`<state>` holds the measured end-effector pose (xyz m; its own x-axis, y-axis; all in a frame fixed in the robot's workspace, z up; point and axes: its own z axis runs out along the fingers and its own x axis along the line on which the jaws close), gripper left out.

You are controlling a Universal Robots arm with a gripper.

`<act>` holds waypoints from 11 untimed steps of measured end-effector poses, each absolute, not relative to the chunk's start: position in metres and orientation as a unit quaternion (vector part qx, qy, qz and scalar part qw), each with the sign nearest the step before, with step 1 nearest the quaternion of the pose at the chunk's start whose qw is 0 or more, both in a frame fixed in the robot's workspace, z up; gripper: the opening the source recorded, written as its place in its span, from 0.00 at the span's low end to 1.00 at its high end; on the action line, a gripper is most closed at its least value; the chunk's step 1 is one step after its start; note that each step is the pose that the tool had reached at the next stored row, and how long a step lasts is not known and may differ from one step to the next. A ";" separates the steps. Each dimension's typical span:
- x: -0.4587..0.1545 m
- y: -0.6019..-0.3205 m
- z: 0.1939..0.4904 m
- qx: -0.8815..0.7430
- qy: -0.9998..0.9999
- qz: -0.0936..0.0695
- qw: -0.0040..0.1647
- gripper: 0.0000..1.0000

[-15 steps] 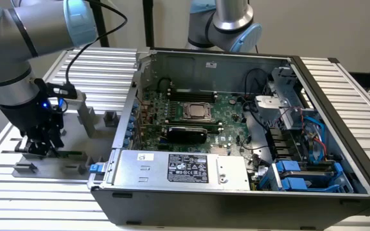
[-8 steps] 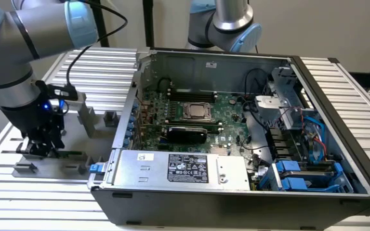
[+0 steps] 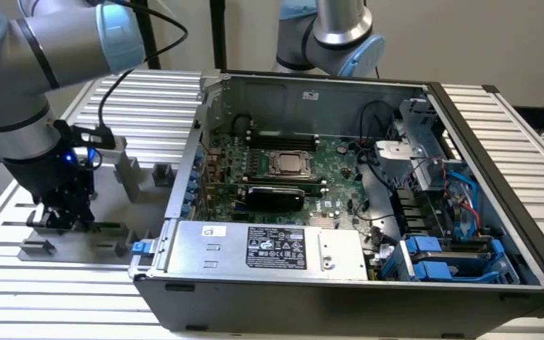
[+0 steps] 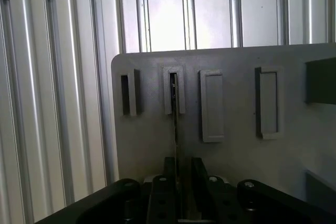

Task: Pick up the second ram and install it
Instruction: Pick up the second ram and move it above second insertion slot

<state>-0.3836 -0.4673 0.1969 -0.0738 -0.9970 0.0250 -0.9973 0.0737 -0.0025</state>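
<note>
second ram [image 4: 175, 124] edge-on, chips hidden; near end buried inside gripper [image 4: 182, 167]

Legible text: none.
- Black rectangular label [image 3: 275, 249] on silver metal power-supply box [image 3: 206, 261]: white print and symbols, too small to read.
- Small white sticker [image 3: 214, 231], same box: unreadable.
- White paper sticker [image 3: 308, 93], inner wall of grey computer case [image 3: 348, 301]: unreadable.

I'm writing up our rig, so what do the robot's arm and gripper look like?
The arm is thick silver-grey tubing with rounded light-blue joint caps. A black cable loops off it. The gripper is blocky and black, with a small blue light glowing above it.
</note>
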 end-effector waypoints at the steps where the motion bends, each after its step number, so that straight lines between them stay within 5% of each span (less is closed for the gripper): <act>1: -0.384 -0.467 0.197 0.680 -0.733 0.009 0.008 0.00; 11: -0.384 -0.467 0.196 0.680 -0.733 0.010 0.009 0.00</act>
